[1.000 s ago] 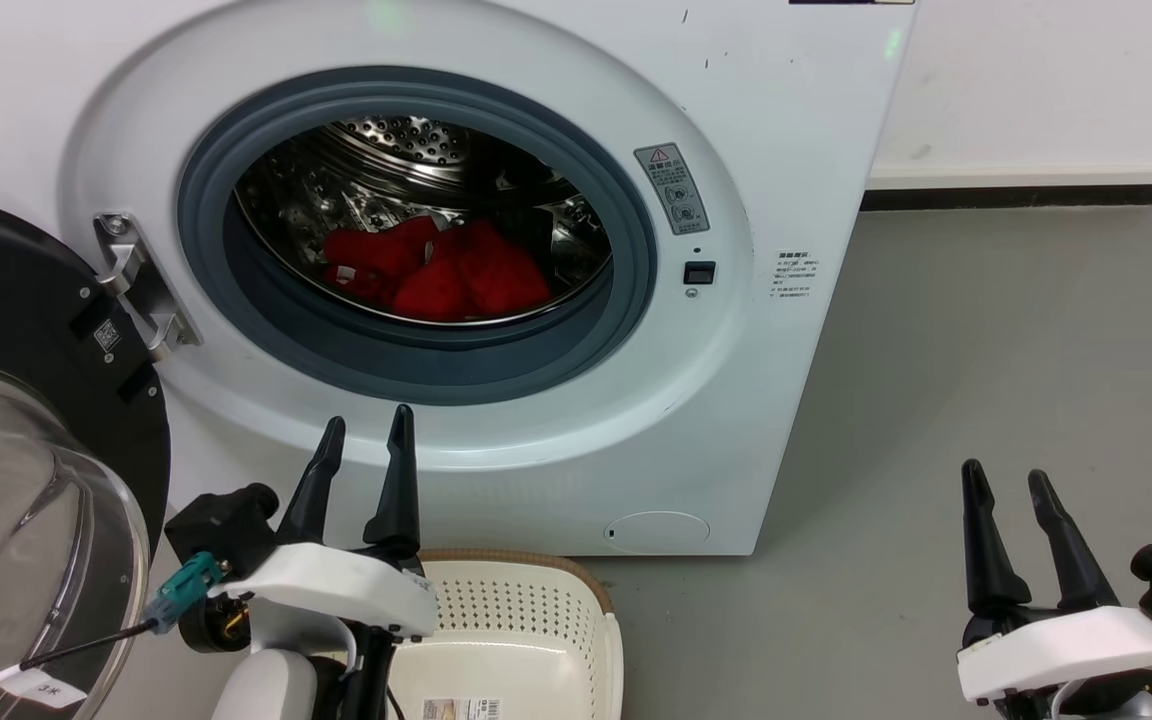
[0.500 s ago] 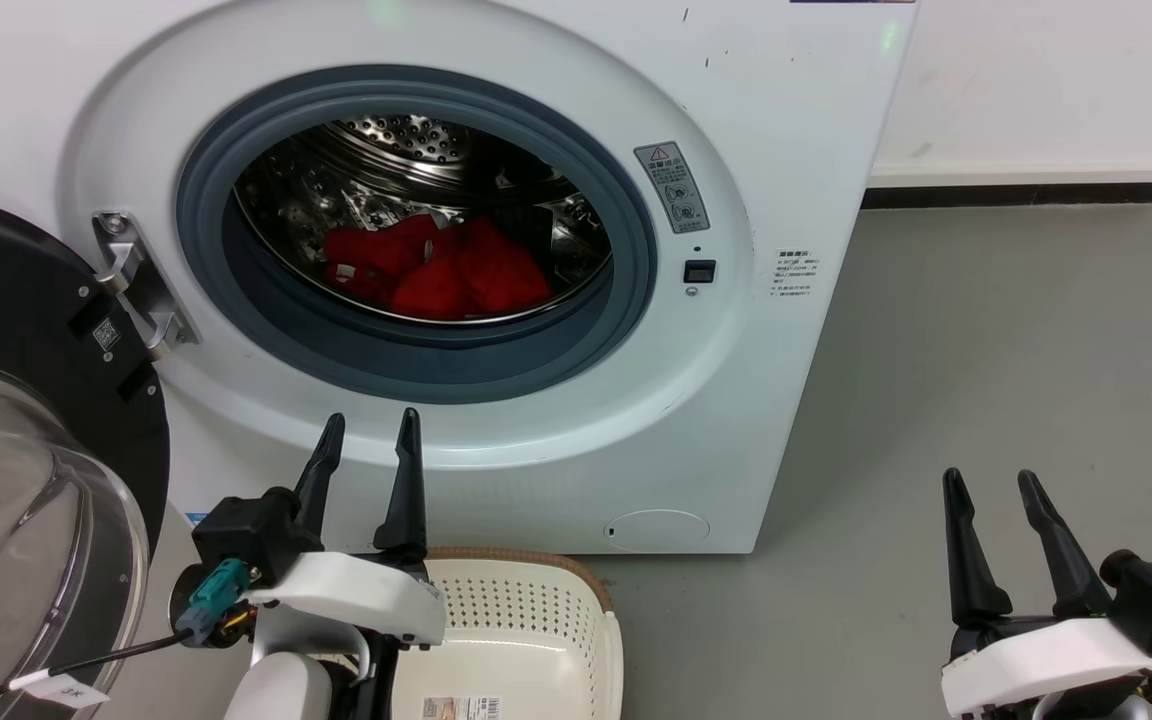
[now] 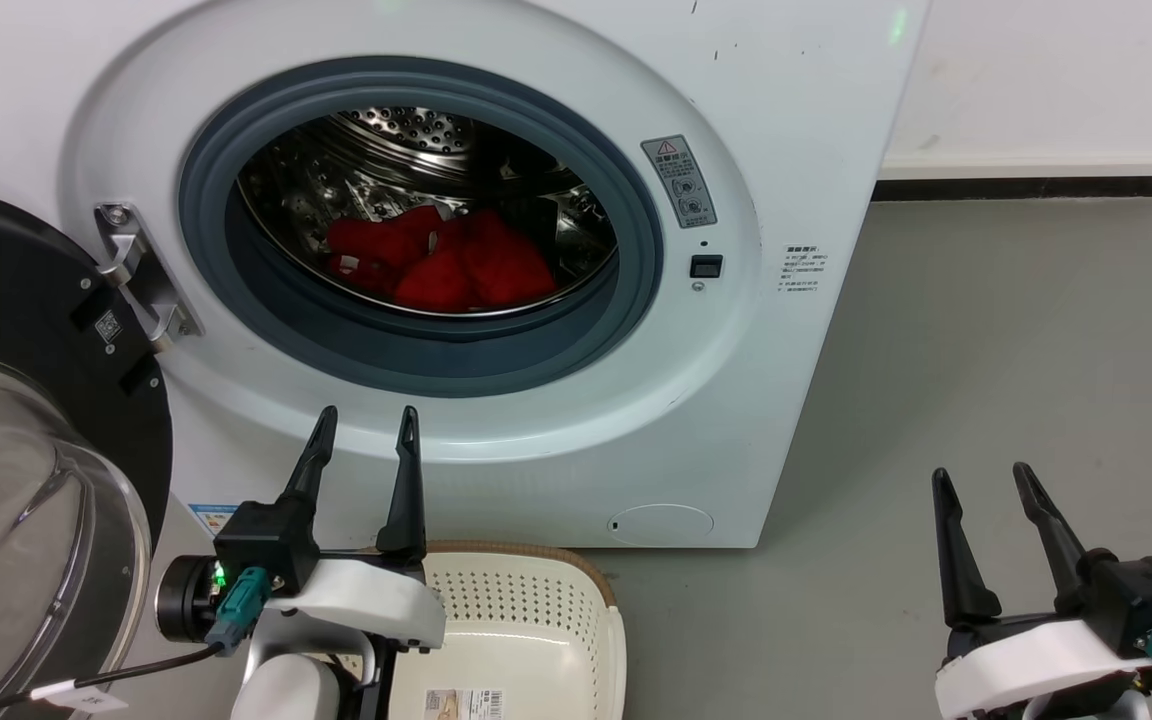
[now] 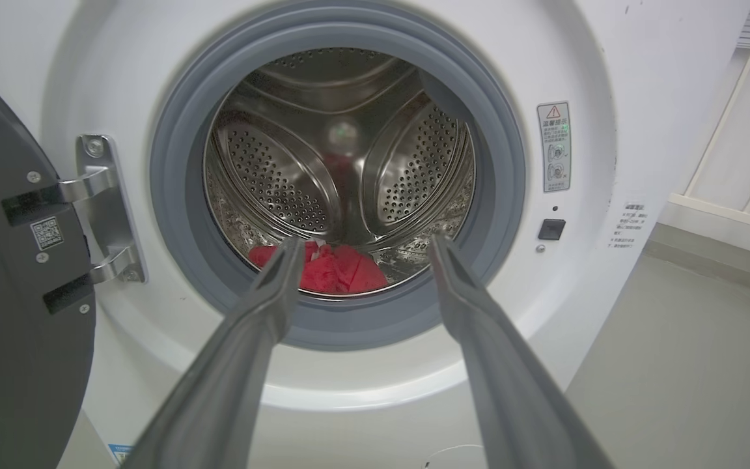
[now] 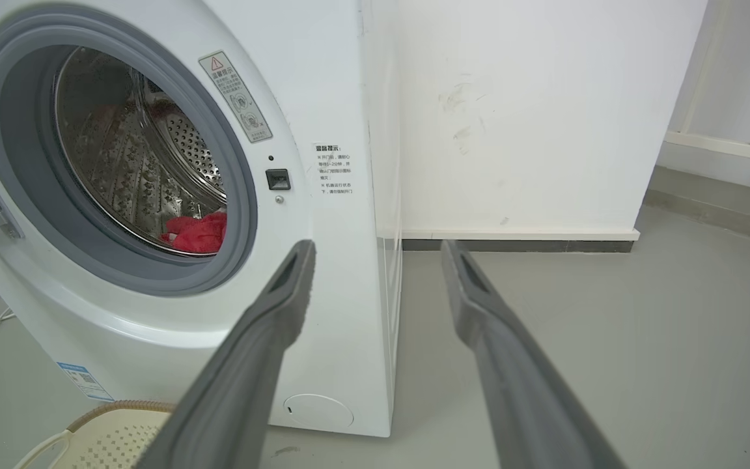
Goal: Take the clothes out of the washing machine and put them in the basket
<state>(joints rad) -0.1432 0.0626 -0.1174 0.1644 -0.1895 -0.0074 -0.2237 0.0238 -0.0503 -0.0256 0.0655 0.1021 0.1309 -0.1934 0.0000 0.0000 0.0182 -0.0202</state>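
The white washing machine (image 3: 796, 110) stands with its door swung open to the left. Red clothes (image 3: 441, 262) lie heaped at the bottom of its steel drum; they also show as clothes (image 4: 333, 268) in the left wrist view and clothes (image 5: 198, 232) in the right wrist view. The cream basket (image 3: 536, 640) with a brown rim sits on the floor in front of the machine, holding nothing I can see. My left gripper (image 3: 366, 418) is open, below the drum opening and above the basket's left side. My right gripper (image 3: 978, 477) is open over the floor at the right.
The black-rimmed glass door (image 3: 26, 470) hangs open at the left on a metal hinge (image 3: 141, 275). Grey floor (image 3: 986, 350) stretches to the right of the machine up to a white wall with a dark baseboard (image 3: 1016, 187).
The head view has shifted slightly. Both grippers have turned about their wrists, their fingers still pointing forward, and the right gripper has moved a little to the left. The clothes lie as before.
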